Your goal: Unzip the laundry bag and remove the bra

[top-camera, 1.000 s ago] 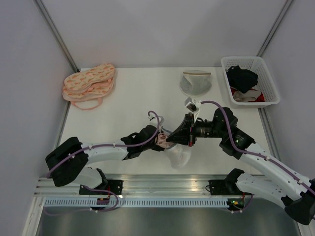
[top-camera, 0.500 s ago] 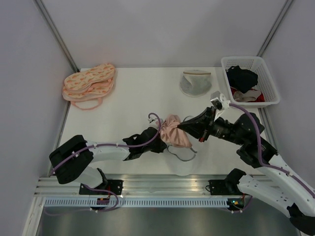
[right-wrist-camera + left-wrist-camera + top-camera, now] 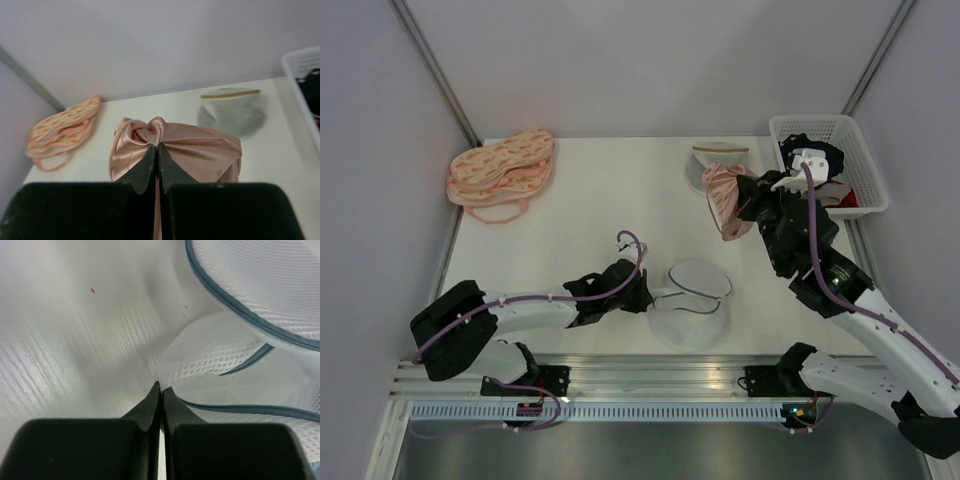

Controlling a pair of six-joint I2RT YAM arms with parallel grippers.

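The white mesh laundry bag (image 3: 688, 310) lies open near the table's front edge, its dark zipper rim gaping; it fills the right of the left wrist view (image 3: 240, 340). My left gripper (image 3: 648, 297) is shut on the bag's mesh edge at its left side (image 3: 160, 386). My right gripper (image 3: 748, 200) is shut on the pale pink bra (image 3: 722, 196) and holds it in the air at the back right, well clear of the bag. In the right wrist view the bra (image 3: 200, 152) hangs bunched from the closed fingertips (image 3: 157, 146).
A greyer round mesh bag with a beige band (image 3: 717, 165) stands at the back, just behind the held bra. A white basket (image 3: 865, 190) with dark clothes is at the back right. A stack of peach patterned bras (image 3: 500, 170) lies at the back left.
My right gripper has pulled the pink bra out of the bag and carried it up and to the back right. The bag now lies open and flatter. The left gripper has kept its hold.
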